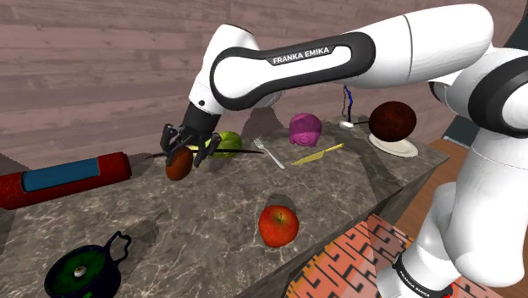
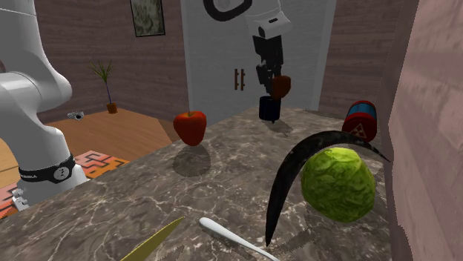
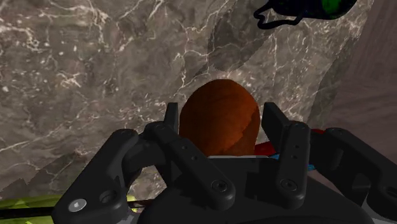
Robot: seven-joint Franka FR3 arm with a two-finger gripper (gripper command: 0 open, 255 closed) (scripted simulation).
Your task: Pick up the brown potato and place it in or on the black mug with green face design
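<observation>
Light is even and moderate in the shoulder view, with a pale sheen along the white arm (image 1: 423, 51). In the second exterior view the red apple (image 2: 190, 127) throws a soft dark shadow onto the marble counter (image 2: 245, 178) (the green ball (image 2: 337, 184) darkens on its underside). The wrist view is dimmer, and there the potato (image 3: 219, 121) is unevenly lit.

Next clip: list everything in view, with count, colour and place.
potato: 1, brown, clasped in gripper
mug: 1, black and green, counter end, shoulder view's lower left
apple: 1, red, counter's front edge
cabbage: 1, green, by wall
fork: 1, pale, mid-counter
knife: 1, yellow, beside fork
lump: 1, pink, by wall
ball: 1, dark brown, on white plate
roll: 1, red with blue band, along wall
counter: 1, grey veined
arm: 1, white
gripper: 1, black, shut on potato
</observation>
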